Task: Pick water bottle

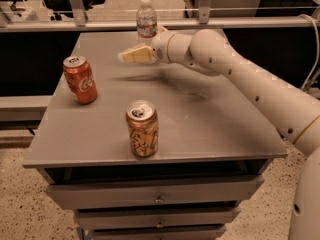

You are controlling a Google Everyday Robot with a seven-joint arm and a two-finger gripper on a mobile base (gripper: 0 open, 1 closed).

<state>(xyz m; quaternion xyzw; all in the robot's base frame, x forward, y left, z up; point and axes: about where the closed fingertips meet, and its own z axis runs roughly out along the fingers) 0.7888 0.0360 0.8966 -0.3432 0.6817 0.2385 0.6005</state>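
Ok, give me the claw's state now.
Claw: state cannot be told; it hovers over the table, just in front of the water bottle.

Claw (pixel 134 55) beside water bottle (pixel 146 18) (on table (pixel 210 124)).

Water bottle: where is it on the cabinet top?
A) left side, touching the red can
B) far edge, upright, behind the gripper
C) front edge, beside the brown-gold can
B: the water bottle stands upright at the far edge of the cabinet top, the gripper just in front of it.
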